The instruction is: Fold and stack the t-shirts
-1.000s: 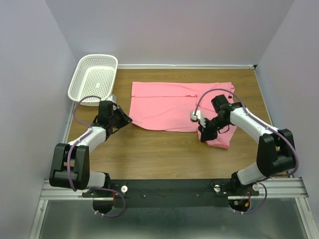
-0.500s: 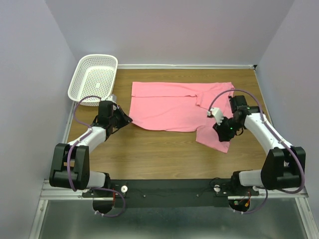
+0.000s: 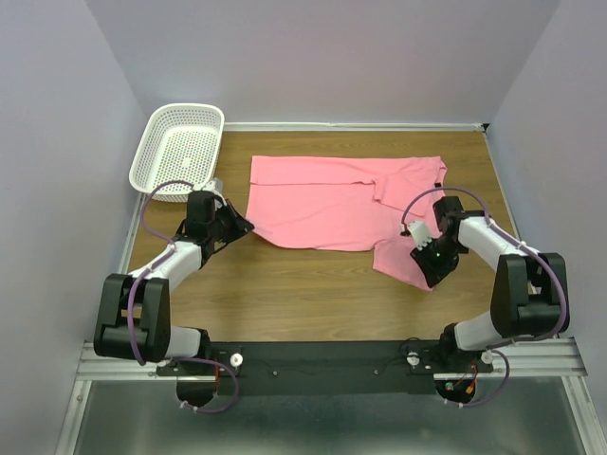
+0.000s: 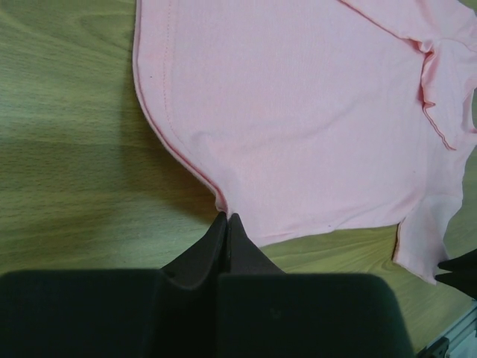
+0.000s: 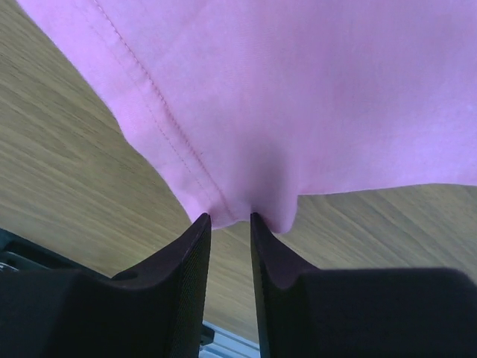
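Top external view: the pink t-shirt (image 3: 322,204) lies spread nearly flat on the worktop (image 3: 313,284) between the two tools. Its body is one broad layer, with the far long side folded over onto it in a strip, and the part near the right tool (image 3: 433,277) is rumpled and doubled over. The left tool (image 3: 242,227) sits at the shirt's near corner on its own side, and the white mesh basket (image 3: 185,152) stands just beyond it, apart from the cloth. Left wrist view: the left tool (image 4: 226,218) has its jaws pressed fully together, with the curved, stitched hem corner of the pink t-shirt (image 4: 298,112) running right into the tips. It looks to be nipping that corner, and the rest of the cloth lies flat ahead of it. Right wrist view: the right tool (image 5: 230,218) has its jaws partly open with a pucker of the pink t-shirt (image 5: 298,97) between the tips, beside a stitched edge. Bare worktop (image 5: 67,149) shows to either side. I judge the task under way: the left corner appears to be gripped and the right tool is about to grip for a next fold, the far side is already folded over the body, and nothing is stacked.
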Tool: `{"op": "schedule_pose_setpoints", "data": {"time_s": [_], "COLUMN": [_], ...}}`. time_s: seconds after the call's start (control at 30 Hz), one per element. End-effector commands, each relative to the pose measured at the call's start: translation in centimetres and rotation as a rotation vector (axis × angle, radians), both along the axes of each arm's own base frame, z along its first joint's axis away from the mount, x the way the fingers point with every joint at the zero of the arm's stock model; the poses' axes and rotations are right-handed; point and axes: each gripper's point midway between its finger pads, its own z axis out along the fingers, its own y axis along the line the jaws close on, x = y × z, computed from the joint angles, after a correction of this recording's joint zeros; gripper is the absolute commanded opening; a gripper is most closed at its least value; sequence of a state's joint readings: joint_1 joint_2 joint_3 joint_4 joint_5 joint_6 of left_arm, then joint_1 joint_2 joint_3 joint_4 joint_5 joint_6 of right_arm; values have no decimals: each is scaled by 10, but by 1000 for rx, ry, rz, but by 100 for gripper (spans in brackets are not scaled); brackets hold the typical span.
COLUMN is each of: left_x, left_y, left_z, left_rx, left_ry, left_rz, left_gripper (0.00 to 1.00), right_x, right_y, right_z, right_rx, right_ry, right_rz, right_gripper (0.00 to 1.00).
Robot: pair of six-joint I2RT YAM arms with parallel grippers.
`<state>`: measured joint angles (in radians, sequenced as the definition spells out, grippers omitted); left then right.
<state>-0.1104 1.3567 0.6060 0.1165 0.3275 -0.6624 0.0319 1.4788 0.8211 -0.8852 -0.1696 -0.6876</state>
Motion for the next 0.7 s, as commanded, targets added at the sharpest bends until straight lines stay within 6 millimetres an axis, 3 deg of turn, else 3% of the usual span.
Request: {"op": "schedule_pose_setpoints", "data": {"time_s": [0.0,0.1,0.27,0.37,0.47,0.5,0.67], "left_x": [0,0,0,-1,-1,0,-1], "left_y": [-1,-2,-1,-2,-1,-1,-1], "left_z": [11,9,9,9,8,9,9], "left_rx": [-14,-17,-14,-15,-14,-14,-15], "left_ry": [-46,-40,-43,-41,-40,-41,-40], "left_rz": [-17,-18,-15,-18,-17,-17,-17], "left_gripper": [1,1,1,1,1,1,1], "right_x": [-1,-5,-12,-14,-13,-12,5], "right_y": [-6,-5,-3,-2,-1,-2,-3], "right_z": [-5,-8,-25,-33,-31,-29,7], "right_rx": [-42,-36,-27,-23,-16,-20,-17], "right_ry": [-9,1,30,42,27,17,-125], "right_rz": [-50,-53,-60,-64,-64,-63,-48], "right_gripper": [41,55,52,28,15,5,1]}}
